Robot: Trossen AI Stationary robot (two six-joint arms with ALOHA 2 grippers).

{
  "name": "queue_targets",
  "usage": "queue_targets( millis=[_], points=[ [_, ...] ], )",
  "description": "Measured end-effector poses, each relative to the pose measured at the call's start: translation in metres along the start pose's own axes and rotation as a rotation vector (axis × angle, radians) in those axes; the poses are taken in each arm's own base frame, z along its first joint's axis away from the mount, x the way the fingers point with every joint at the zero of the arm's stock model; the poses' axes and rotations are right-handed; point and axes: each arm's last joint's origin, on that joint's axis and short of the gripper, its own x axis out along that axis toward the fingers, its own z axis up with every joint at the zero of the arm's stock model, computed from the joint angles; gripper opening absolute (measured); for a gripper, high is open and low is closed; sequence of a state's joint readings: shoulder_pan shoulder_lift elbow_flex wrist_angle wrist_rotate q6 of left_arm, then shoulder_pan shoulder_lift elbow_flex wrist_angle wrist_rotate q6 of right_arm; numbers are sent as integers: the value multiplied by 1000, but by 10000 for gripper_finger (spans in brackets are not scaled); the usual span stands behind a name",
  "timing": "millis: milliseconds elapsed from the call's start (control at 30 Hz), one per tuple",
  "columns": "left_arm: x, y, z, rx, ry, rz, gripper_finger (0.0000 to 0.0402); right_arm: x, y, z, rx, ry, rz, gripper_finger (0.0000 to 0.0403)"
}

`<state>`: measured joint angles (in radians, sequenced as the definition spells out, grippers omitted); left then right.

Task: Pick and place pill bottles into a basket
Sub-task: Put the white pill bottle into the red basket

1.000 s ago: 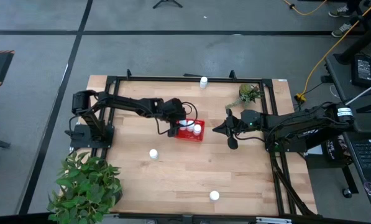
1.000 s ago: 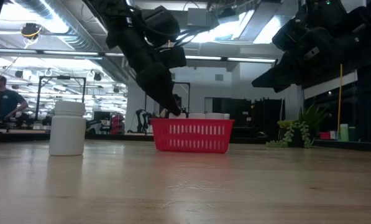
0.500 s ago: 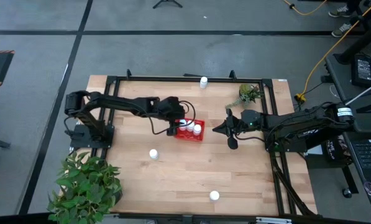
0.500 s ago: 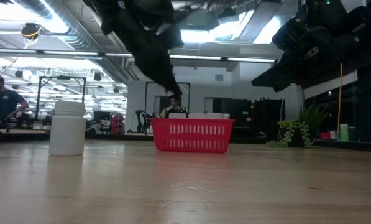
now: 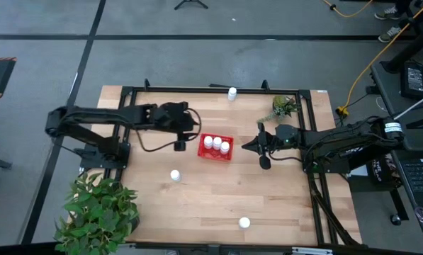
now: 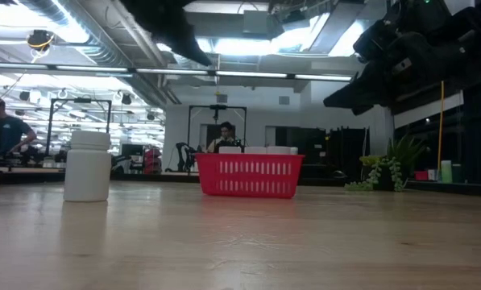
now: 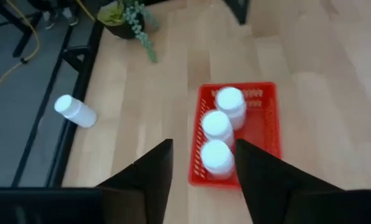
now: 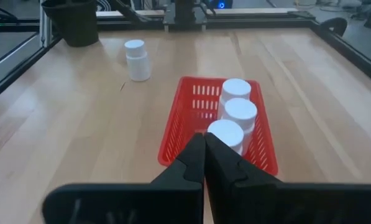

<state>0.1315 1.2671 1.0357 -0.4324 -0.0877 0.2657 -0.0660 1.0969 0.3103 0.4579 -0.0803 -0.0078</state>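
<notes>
The red basket [image 5: 216, 146] sits mid-table with three white pill bottles [image 7: 217, 127] standing in a row inside it. Three more bottles are loose: one near the left [image 5: 175, 175], one near the front edge [image 5: 244, 223], one at the far edge [image 5: 232, 93]. My left gripper [image 5: 190, 122] hangs open and empty, high above the table and left of the basket [image 7: 235, 134]. My right gripper [image 5: 246, 147] is shut and empty, hovering just right of the basket [image 8: 219, 121] and pointing at it.
A small potted plant [image 5: 285, 106] stands at the far right and a big leafy one [image 5: 98, 212] at the near left corner. A black frame [image 5: 197, 89] rims the table. In the low view a person [image 6: 0, 129] sits far off in the room.
My left gripper has risen from the basket's left end and drawn back toward the table's left edge, leaving the low view almost entirely. All three bottles in the basket now show uncovered. The basket has stayed where it was.
</notes>
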Motion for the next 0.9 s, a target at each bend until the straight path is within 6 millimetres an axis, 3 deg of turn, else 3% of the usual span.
queue_targets(
  millis=[133, 367, 600, 900],
  points=[
    [-12, -4, -20, -44, -10, 2, 118, 0, 7, 0, -11, 0, 28, 5],
    [-9, -18, -69, -133, -164, 30, 10, 1, 18, -3, -11, 28, -36, 5],
    [-4, -35, -97, -172, -369, -60, 2, 4, 32, 15, 76, 159, -5, 5],
    [-6, -43, -96, -156, -390, -98, 3, -6, 68, 63, 87, 286, -22, 5]
  ],
)
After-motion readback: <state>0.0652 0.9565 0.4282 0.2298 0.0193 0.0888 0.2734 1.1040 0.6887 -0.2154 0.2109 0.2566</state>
